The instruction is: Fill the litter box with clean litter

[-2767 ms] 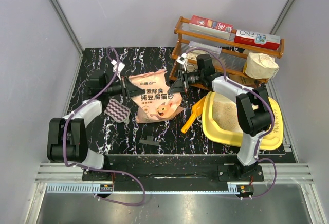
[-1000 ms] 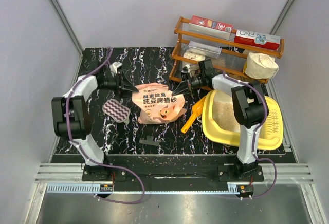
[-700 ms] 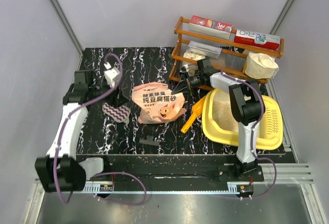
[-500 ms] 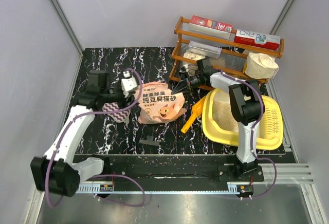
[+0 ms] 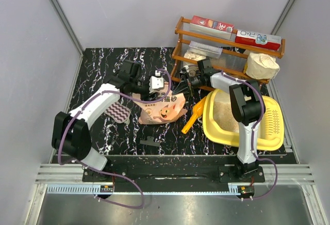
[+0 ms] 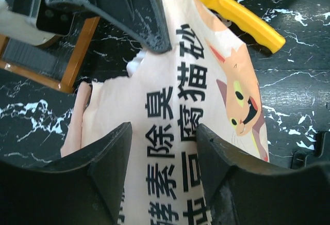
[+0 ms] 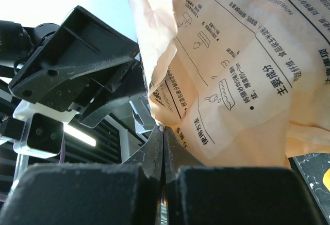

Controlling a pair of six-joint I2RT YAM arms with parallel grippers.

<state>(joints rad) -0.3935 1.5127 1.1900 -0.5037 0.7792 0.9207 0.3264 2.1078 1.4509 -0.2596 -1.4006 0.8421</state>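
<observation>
The peach-orange bag of clean litter [image 5: 161,106] lies on the black marbled table, printed face up [image 6: 170,106]. My left gripper [image 5: 157,95] hovers over its upper part, open, its fingers [image 6: 105,165] standing either side of the printed writing [image 6: 164,155]. My right gripper [image 5: 178,87] is shut on the bag's torn top edge [image 7: 164,130], and the bag [image 7: 247,75] hangs over its wrist camera. The yellow litter box [image 5: 273,132] sits at the right with pale granules [image 5: 223,112] inside. A yellow-orange scoop [image 5: 192,116] leans between bag and box.
A wooden rack [image 5: 227,44] with boxes and a lumpy white sack [image 5: 262,65] stands behind the litter box. A striped grey pad [image 5: 117,112] lies left of the bag, and a small black piece [image 5: 149,142] lies near the front edge.
My left arm has swung in from the far left and now reaches over the bag, its jaws wider apart. The right gripper has kept its hold and place.
</observation>
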